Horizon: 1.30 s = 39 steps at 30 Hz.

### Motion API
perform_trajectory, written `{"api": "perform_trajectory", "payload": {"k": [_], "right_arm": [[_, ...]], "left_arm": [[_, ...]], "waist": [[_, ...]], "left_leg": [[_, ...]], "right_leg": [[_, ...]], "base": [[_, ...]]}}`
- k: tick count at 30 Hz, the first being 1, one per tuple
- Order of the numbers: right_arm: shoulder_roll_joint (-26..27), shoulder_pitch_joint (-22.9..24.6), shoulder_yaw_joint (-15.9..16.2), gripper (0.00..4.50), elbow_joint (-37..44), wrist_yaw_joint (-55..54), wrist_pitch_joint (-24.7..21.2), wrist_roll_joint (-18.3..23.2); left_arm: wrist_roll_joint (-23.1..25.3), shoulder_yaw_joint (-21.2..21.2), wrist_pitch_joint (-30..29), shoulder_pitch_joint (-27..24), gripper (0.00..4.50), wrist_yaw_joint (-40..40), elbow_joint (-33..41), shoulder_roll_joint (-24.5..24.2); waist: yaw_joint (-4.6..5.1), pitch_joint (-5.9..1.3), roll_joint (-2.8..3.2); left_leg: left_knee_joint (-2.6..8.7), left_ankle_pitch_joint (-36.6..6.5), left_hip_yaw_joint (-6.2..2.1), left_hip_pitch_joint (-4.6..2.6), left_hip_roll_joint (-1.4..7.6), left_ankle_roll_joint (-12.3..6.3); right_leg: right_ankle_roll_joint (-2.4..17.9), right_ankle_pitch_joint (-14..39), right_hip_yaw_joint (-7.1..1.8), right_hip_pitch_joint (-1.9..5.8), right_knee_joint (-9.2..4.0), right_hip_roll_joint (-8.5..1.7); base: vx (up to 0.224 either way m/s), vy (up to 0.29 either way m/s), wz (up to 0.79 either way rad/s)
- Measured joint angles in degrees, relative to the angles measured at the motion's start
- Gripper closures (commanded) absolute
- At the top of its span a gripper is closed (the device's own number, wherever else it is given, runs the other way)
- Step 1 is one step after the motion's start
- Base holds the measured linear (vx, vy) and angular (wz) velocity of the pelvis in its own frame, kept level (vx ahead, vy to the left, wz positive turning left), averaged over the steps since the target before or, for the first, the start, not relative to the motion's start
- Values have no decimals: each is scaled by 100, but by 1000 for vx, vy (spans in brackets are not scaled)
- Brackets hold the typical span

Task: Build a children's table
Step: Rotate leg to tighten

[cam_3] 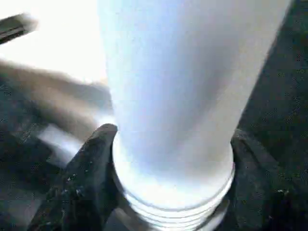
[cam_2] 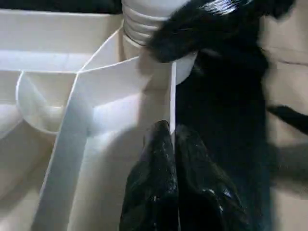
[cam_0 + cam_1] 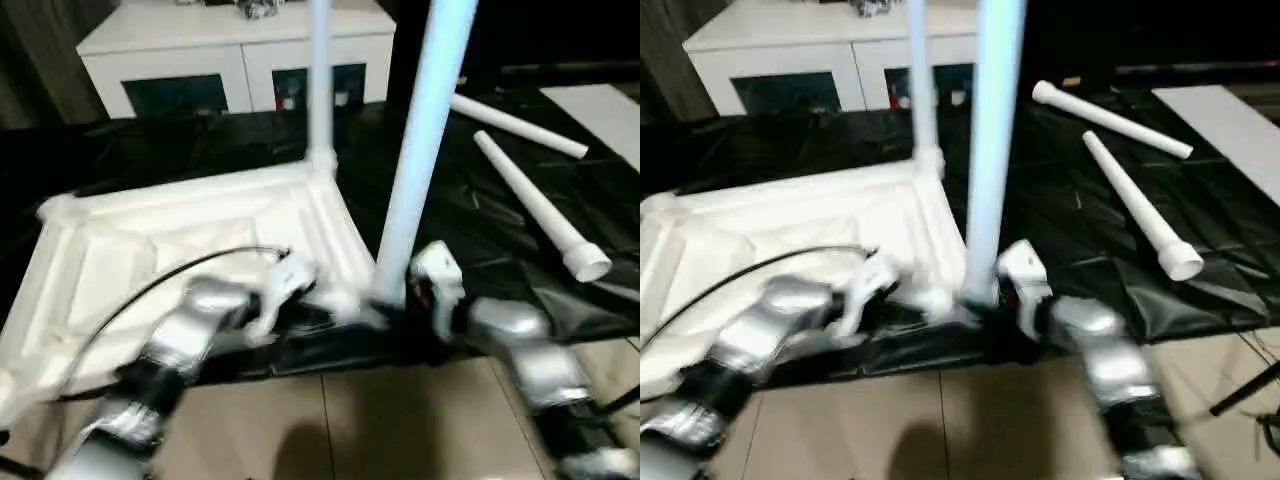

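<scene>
The table top [image 3: 190,250] lies underside up on the black sheet [image 3: 470,215]. The right gripper [image 1: 171,192] clasps the base of an upright leg [image 3: 425,130] at the near corner socket, one finger each side of its threads. Just beside it, the left gripper [image 2: 171,144], fingers pressed together, bears on the top's rim. I'd keep the leg plumb while turning it and keep that rim pinned. Another leg [image 3: 320,80] stands beyond; two spare legs [image 3: 530,205] lie well off to the right.

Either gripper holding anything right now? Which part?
The right gripper grips the near standing leg at its base, just above the threaded end at the corner socket. The left gripper is shut, pinching the table top's rim.
</scene>
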<state>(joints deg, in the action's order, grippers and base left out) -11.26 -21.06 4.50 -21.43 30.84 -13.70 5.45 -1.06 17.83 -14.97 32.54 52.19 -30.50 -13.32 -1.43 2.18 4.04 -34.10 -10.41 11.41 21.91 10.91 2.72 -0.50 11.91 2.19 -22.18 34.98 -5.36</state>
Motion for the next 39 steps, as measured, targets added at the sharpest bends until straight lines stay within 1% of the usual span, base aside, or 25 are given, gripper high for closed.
{"api": "perform_trajectory", "payload": {"k": [1, 2, 5, 7, 9, 12, 15, 16, 17, 18, 19, 21, 23, 24, 25, 26, 27, 29, 30, 32, 35, 36, 37, 38, 39], "right_arm": [[226, -85, -115, 180, -119, -600, -35, -84], [352, -179, -196, 180, -211, -981, -87, -154], [687, -348, -366, 180, -427, -1922, -137, -217], [891, -492, -494, 180, -627, -2505, -97, -305], [995, -617, -548, 180, -821, -2795, -37, -352], [1115, -809, -666, 180, -1152, -3100, 183, -404], [1122, -823, -705, 180, -1241, -3167, 319, -403], [1121, -825, -715, 124, -1242, -3166, 331, -401], [1121, -824, -724, 110, -1242, -3164, 347, -398], [1132, -824, -747, 110, -1242, -3163, 377, -370], [1135, -823, -764, 91, -1241, -3163, 396, -350], [1096, -818, -754, 91, -1227, -3175, 412, -365], [1036, -753, -726, 91, -1108, -3167, 386, -401], [1019, -726, -715, 82, -1064, -3160, 378, -408], [983, -648, -685, 78, -947, -3140, 355, -412], [961, -567, -665, 78, -810, -3103, 323, -414], [932, -506, -642, 78, -687, -3052, 284, -414], [804, -258, -579, 78, -231, -2892, 157, -417], [761, -149, -545, 78, -44, -2826, 107, -417], [637, 108, -462, 78, 413, -2660, -51, -413], [557, 303, -387, 78, 806, -2493, -210, -403], [508, 382, -344, 78, 949, -2407, -266, -401], [406, 487, -231, 78, 1164, -2272, -343, -400], [353, 555, -179, 78, 1269, -2190, -376, -400], [282, 635, -114, 78, 1437, -2051, -446, -387]], "left_arm": [[51, -32, -41, 129, 450, -351, -205, 231], [93, -62, -67, 215, 450, -566, -343, 361], [84, -139, -42, 427, 450, -1008, -765, 732], [104, -166, 132, 605, 450, -1248, -1123, 935], [151, -174, 302, 690, 450, -1407, -1341, 1051], [284, -174, 578, 818, 450, -1537, -1610, 1145], [317, -173, 771, 824, 450, -1549, -1687, 1154], [323, -171, 806, 824, 450, -1548, -1696, 1153], [332, -165, 858, 823, 450, -1548, -1711, 1150], [337, -163, 915, 824, 450, -1546, -1730, 1149], [339, -162, 1027, 823, 450, -1544, -1775, 1147], [342, -164, 1244, 823, 450, -1546, -1859, 1149], [343, -187, 1605, 822, 450, -1612, -1998, 1182], [342, -211, 1719, 823, 450, -1632, -2043, 1203], [303, -290, 1800, 823, 406, -1615, -2090, 1238], [261, -363, 1847, 823, 406, -1610, -2105, 1264], [179, -447, 1901, 834, 396, -1599, -2104, 1287], [44, -603, 2003, 928, 388, -1572, -2087, 1341], [-7, -637, 2042, 983, 375, -1557, -2077, 1359], [-78, -719, 2216, 1116, 354, -1632, -2066, 1382], [-93, -816, 2426, 1199, 351, -1881, -2084, 1385], [-94, -879, 2482, 1206, 343, -2002, -2077, 1368], [-98, -993, 2481, 1199, 314, -2134, -2000, 1282], [-109, -1082, 2462, 1195, 314, -2200, -1913, 1182], [-144, -1167, 2342, 1118, 314, -2254, -1614, 1038]], "waist": [[-2, -2, 4], [-2, -5, 8], [-8, -16, 25], [-28, -22, 33], [-33, -27, 41], [-36, -27, 41], [-40, -27, 44], [-42, -27, 44], [-42, -27, 44], [-43, -26, 44], [-45, -24, 47], [-52, -20, 45], [-68, -8, 42], [-73, -5, 41], [-79, -2, 41], [-83, 4, 38], [-82, 7, 34], [-94, 7, 33], [-97, 7, 34], [-98, 4, 37], [-95, 2, 41], [-100, 2, 51], [-92, 6, 62], [-79, 6, 64], [-65, 9, 68]], "left_leg": [[0, 0, 0, -7, -3, 0], [0, 0, 0, -8, -5, 0], [0, 0, -1, -16, -12, 0], [3, 0, -3, -17, -15, 0], [4, 0, -4, -16, -17, 0], [7, 0, -4, -12, -17, 0], [10, 0, -6, -6, -17, 0], [11, 0, -6, -5, -17, 0], [14, 0, -6, -4, -16, 0], [16, 0, -6, -2, -16, 0], [18, 0, -7, 0, -16, 0], [22, 0, -7, 4, -16, 0], [24, 0, -6, 20, -15, 0], [25, 0, -5, 27, -15, -1], [24, 1, -5, 36, -14, -1], [24, 1, -5, 42, -14, -2], [23, 1, -5, 51, -14, -2], [21, 4, -5, 70, -12, -7], [20, 15, -6, 77, -12, -25], [13, 32, -6, 111, -11, -57], [11, 28, -5, 142, -8, -64], [10, 27, -6, 144, -5, -65], [10, 27, -6, 145, -4, -64], [9, 28, -6, 144, -2, -64], [6, 28, -6, 142, 3, -63]], "right_leg": [[-1, 1, -3, 7, -2, -1], [-2, 1, -6, 8, -3, -1], [-5, 2, -11, 17, -6, -3], [-33, 19, -11, 20, -9, -4], [-38, 22, -12, 24, -14, -5], [-38, 22, -11, 24, -19, -6], [-13, 2, -9, 24, -21, -6], [-12, 1, -8, 24, -21, -6], [-12, 1, -6, 24, -21, -6], [-12, 1, -6, 23, -21, -6], [-13, 2, -5, 22, -21, -6], [-14, 2, -4, 20, -21, -6], [-15, 1, -5, 16, -21, -6], [-15, 1, -6, 13, -21, -6], [-15, 0, -5, 9, -22, -6], [-16, 0, -5, 6, -22, -6], [-18, 0, -5, -3, -22, -6], [-25, 2, -2, -13, -30, -5], [-30, 5, -2, -18, -31, -4], [-38, 9, -1, -47, -31, -4], [-43, 8, 4, -81, -27, -4], [-43, 9, 6, -82, -27, -2], [-44, 9, 5, -86, -25, -2], [-44, 9, 5, -87, -20, 0], [-43, 9, 5, -89, -15, 2]], "base": [[0, 0, 0], [0, 0, 0], [0, 0, 0], [0, 0, 0], [0, 0, 0], [0, 0, 0], [0, 0, 0], [0, 0, 0], [0, 0, 0], [0, 0, 0], [0, 0, 0], [0, 0, 0], [0, 0, 0], [0, 0, 0], [0, 0, 0], [0, 0, 0], [0, 0, 0], [0, 0, 0], [0, 0, 0], [0, 0, 0], [0, 0, 0], [0, 0, 0], [0, 0, 0], [0, 0, 0], [0, 0, 0]]}}
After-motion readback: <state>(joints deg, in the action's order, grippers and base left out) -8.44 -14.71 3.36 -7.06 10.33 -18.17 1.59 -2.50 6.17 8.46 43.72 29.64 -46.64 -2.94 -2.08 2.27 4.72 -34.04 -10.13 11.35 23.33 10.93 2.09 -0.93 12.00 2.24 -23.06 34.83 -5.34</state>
